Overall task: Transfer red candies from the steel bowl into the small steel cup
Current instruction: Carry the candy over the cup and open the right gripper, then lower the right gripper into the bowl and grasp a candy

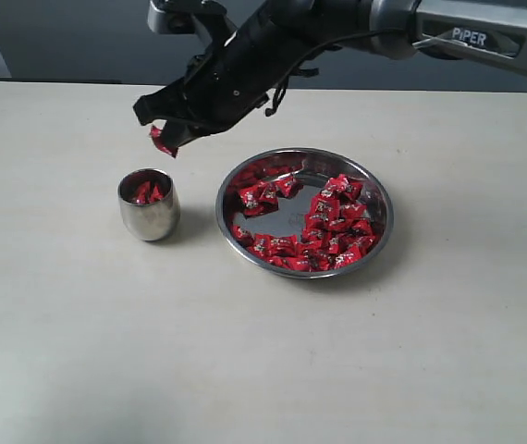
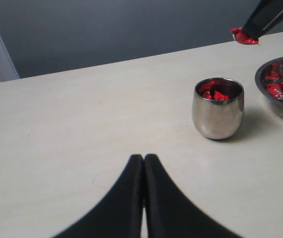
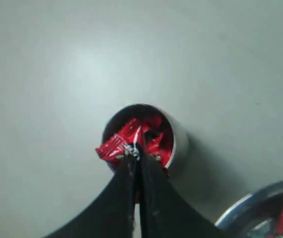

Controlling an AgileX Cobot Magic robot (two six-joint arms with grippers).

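The steel bowl (image 1: 304,212) sits at the middle of the table with many red candies (image 1: 337,227) heaped on its right and near side. Left of it stands the small steel cup (image 1: 149,204), with a few red candies (image 2: 216,93) inside. My right gripper (image 1: 165,132) reaches across from the right and hangs above the cup, shut on one red candy (image 3: 115,145) whose wrapper sticks out at the tips. In the right wrist view the cup (image 3: 177,141) lies directly beneath that candy. My left gripper (image 2: 144,157) is shut and empty, high over the table, well short of the cup.
The pale table (image 1: 79,351) stretches bare to the left and toward the front. A dark wall rises behind its far edge (image 2: 106,62). The bowl's rim (image 2: 280,110) shows at the edge of the left wrist view.
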